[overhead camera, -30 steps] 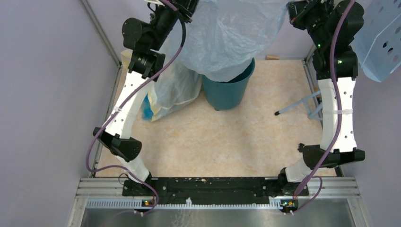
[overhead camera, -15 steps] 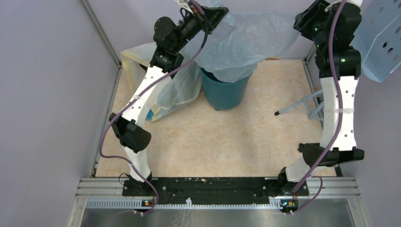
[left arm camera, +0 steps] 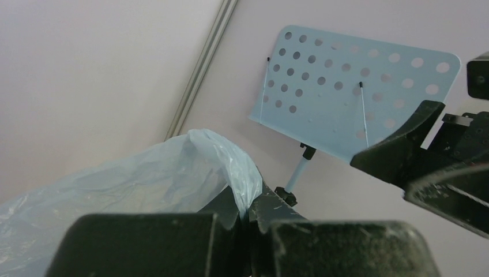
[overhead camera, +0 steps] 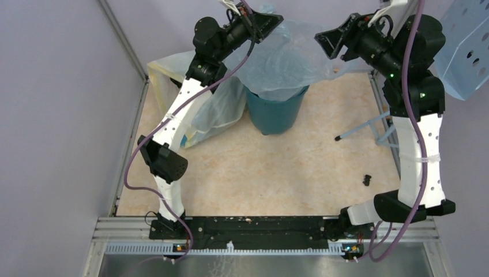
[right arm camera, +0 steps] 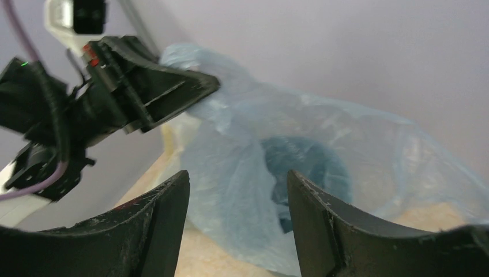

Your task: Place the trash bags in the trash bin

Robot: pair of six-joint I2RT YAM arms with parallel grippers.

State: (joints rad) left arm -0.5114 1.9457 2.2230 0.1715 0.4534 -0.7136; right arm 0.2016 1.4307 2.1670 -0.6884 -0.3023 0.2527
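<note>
1. The left hand (overhead camera: 274, 22) is at the top middle of the top view. It is closed tight on one edge of the trash bag (overhead camera: 282, 57). In the left wrist view the thin blue plastic is pinched between its fingers (left arm camera: 173, 242).
2. The right hand (overhead camera: 327, 46) is at the upper right of the top view. It is partly open and holds nothing. It points at the bag from close by, but I cannot tell if it touches it.
3. The trash bag hangs down from the left hand and spreads over the top of the trash bin (overhead camera: 274, 112). In the right wrist view the dark bin shows through the plastic.
4. The trash bin stands upright on the table (overhead camera: 259, 167), in the upper middle of the top view.
5. A big yellowish bag (overhead camera: 213, 115) sits just left of the bin.
6. A pale blue board (overhead camera: 467, 40) with round holes fills the top right corner. A small black thing (overhead camera: 367, 180) lies on the table at the lower right.
</note>
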